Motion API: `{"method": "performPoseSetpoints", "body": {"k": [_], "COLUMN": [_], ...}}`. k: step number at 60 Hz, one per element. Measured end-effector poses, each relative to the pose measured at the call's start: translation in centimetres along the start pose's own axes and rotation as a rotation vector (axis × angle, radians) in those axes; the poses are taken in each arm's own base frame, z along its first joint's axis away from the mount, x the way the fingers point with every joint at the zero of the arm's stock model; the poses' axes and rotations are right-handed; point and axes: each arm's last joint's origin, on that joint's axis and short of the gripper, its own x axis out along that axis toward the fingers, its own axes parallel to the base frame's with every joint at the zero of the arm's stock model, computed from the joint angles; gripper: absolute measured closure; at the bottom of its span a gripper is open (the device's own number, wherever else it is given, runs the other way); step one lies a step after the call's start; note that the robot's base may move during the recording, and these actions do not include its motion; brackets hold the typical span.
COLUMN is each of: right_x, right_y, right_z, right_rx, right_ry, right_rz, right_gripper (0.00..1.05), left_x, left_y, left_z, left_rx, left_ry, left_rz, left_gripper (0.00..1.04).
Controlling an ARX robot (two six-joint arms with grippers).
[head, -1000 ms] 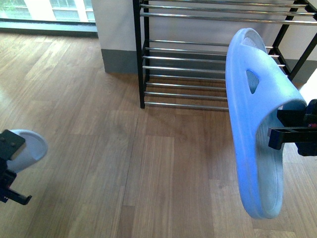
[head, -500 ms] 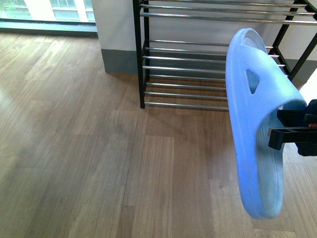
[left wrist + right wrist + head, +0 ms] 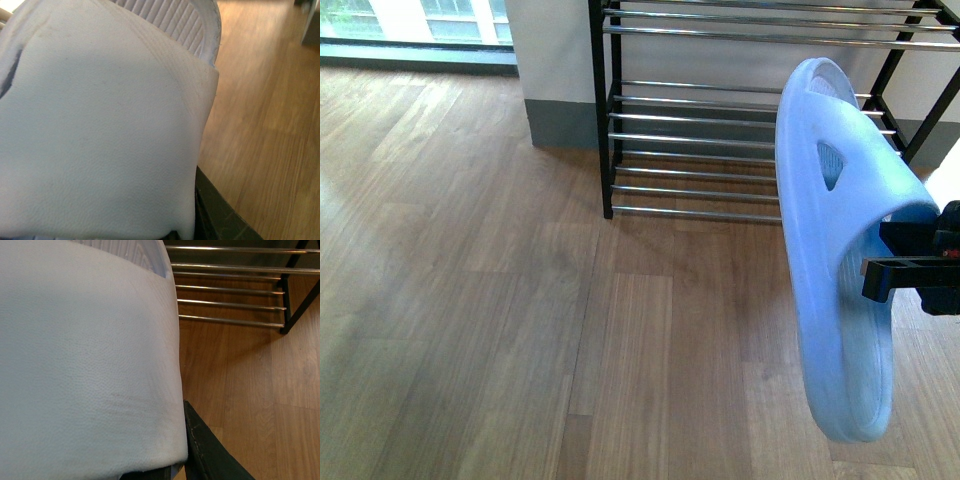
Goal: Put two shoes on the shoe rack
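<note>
Floor (image 3: 470, 300): wood planks, brown, matte, with a soft sheen at the upper left of the front view. One continuous surface in all three views.

Shoe rack (image 3: 720, 140): count 1. Black metal side frames, thin shiny chrome rods running horizontally. Sits at the upper middle to upper right of the front view. I count two tiers in frame; the upper one is cut off at the top edge. The lower tier shows about seven rods. The right wrist view shows the same rods along its top edge.

Slippers: count 2, one per arm.
- Right slipper (image 3: 835, 260): pale blue rubber slide, smooth, oval outline, held on edge and nearly upright at the right of the front view, with a triangular vent hole in the strap. It hangs in front of the rack, above the floor. In the right wrist view its strap (image 3: 85, 360) is pebbled, pale and fills most of the frame.
- Left slipper (image 3: 100, 130): same pebbled texture, ribbed footbed at the top of the left wrist view. Out of the front view.

My right claw (image 3: 910, 262): black, clamped onto the right slipper's strap at the right edge.

My left claw: only a dark finger (image 3: 220, 215) shows against the left slipper; I take it as gripping.
</note>
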Motion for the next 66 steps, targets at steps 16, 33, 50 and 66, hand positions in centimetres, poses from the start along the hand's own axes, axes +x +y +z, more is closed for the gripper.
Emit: {"method": "performPoseSetpoints", "body": {"k": [16,33,50,66], "right_x": [0.00,0.00,0.00,0.00], "right_y": [0.00,0.00,0.00,0.00], "right_z": [0.00,0.00,0.00,0.00], "right_rx": [0.000,0.000,0.000,0.000], "right_ry": [0.000,0.000,0.000,0.000], "right_rz": [0.000,0.000,0.000,0.000], "right_gripper": [1.03,1.03,1.03,1.03], "left_x": [-0.40,-0.40,-0.40,-0.40], "left_y": [-0.14,-0.13,-0.13,-0.13], "left_z": [0.26,0.26,0.26,0.26], "left_rx": [-0.006,-0.006,-0.006,-0.006], "left_ry": [-0.026,-0.026,-0.026,-0.026], "left_rz": [-0.017,-0.016,-0.016,-0.016], "left_gripper": [1.03,1.03,1.03,1.03]}}
